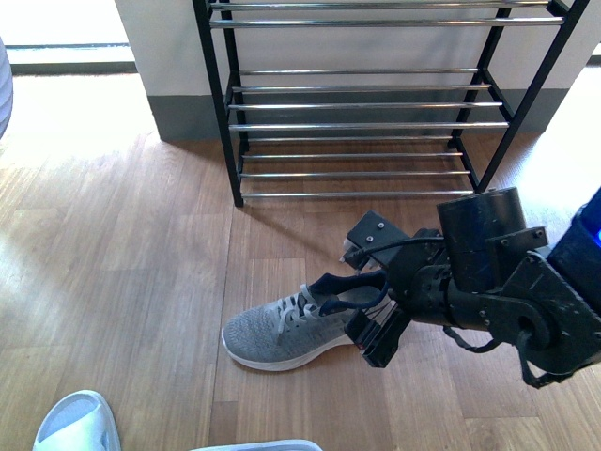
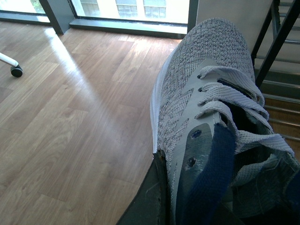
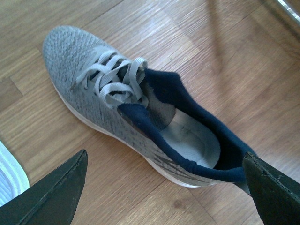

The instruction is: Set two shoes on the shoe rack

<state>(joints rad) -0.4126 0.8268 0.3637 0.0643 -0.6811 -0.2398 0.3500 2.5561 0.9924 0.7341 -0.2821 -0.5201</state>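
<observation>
We are picking up the floor shoe (image 1: pixel 282 331), which lies on the near side of the shoe rack (image 1: pixel 366 125); the rack's visible tiers hold nothing. Our right gripper (image 3: pixel 164 157) straddles the heel end, spread wide and empty. Next we judge it must lower and close. Our left gripper (image 2: pixel 187 206) seems clamped on the other shoe (image 2: pixel 201 70).

Looking like a home, probably an entryway or a living-room corner. Seeing wood-plank floor (image 1: pixel 122 254) running everywhere, a shoe rack (image 1: pixel 362 103) standing in front of a white wall (image 1: pixel 164 47) with a grey skirting strip (image 1: pixel 188 117), a grey sneaker (image 1: pixel 272 334) lying on the floor just in front of it, and a pale slipper (image 1: pixel 80 423) sitting nearby. Also catching floor-level windows (image 2: pixel 131 9) letting daylight in, plus a chair caster (image 2: pixel 16 71) resting on the planks.
</observation>
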